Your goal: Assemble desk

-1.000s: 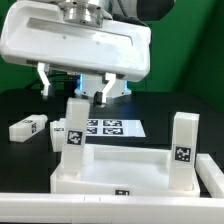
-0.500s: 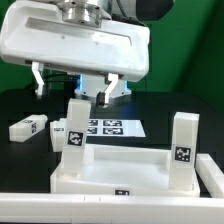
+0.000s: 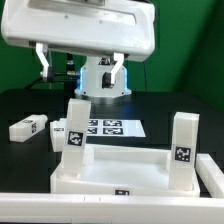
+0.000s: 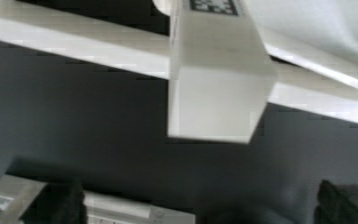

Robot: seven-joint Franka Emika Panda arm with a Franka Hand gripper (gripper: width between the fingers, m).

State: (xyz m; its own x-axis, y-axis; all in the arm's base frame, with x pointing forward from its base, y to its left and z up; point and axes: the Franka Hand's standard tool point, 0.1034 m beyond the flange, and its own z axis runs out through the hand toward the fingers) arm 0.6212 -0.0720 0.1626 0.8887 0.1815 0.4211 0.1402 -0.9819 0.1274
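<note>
1. Released and empty, the arm's two-finger gripper [image 3: 80,64] hangs high in the exterior view. Its jaws are spread wide and it touches nothing above the black table [image 3: 20,105].
2. Below it, the wide white plastic rimmed desk top [image 3: 100,182] lies at the front of the table. A white square block, the left-hand leg [image 3: 76,125], stands upright at the corner on the exterior view's left. The matching right-hand leg [image 3: 182,138] stands upright at the corner on the exterior view's right. Each carries a black-and-white tag.
3. A white tagged loose leg [image 3: 30,127] lies on its side on the table, further to the exterior view's left and apart from the desk top. A small white tagged block [image 3: 57,130] sits between it and the left-hand leg, partly hidden.
4. The marker board [image 3: 110,128] lies flat behind the desk top, between the two upright legs.
5. In the wrist view, the left-hand leg [image 4: 220,80] rises from the desk top's white rim [image 4: 69,42], close to the camera. The dark fingertips [image 4: 43,200] show well apart, with nothing gripped between them.
</note>
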